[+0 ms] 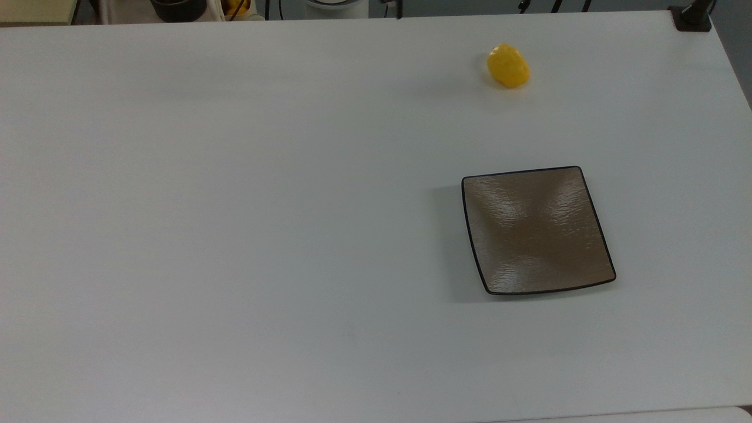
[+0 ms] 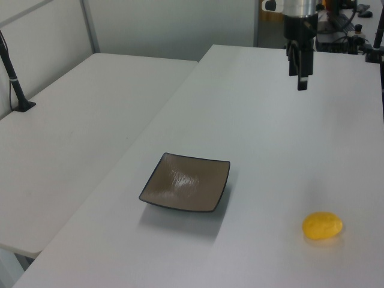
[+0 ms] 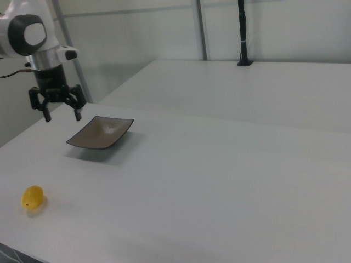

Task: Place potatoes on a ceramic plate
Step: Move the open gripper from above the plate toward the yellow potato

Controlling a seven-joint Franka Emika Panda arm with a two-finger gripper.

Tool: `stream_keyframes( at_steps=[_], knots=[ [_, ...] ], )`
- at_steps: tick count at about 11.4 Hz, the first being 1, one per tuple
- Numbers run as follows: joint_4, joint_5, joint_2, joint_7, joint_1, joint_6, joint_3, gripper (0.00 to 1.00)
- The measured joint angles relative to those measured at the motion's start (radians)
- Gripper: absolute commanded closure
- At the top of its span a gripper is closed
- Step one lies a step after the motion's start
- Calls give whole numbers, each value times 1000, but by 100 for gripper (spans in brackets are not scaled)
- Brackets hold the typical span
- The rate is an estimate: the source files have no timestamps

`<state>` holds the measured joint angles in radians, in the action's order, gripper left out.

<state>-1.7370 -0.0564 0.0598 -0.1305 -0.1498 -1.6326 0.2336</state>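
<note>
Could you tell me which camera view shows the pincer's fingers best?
The right view: the pincer faces the camera, both fingers spread open above the table. The left view shows it edge-on, fingers overlapping.

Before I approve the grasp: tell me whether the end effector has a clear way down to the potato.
Probably yes. The end effector hangs open above bare table, and nothing stands near the potato.

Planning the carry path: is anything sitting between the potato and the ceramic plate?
Nothing. In the top view, only bare white table lies between the potato and the ceramic plate; the left view shows the same.
</note>
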Motion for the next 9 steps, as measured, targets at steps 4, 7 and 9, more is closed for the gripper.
stream_keyframes(
  at_steps=[4, 7, 9],
  knots=[
    [-63, -21, 36, 100, -27, 20, 148, 0],
    [-118, -107, 37, 121, -74, 20, 157, 0],
    [-161, -120, 37, 121, -107, 14, 158, 0]
  ],
)
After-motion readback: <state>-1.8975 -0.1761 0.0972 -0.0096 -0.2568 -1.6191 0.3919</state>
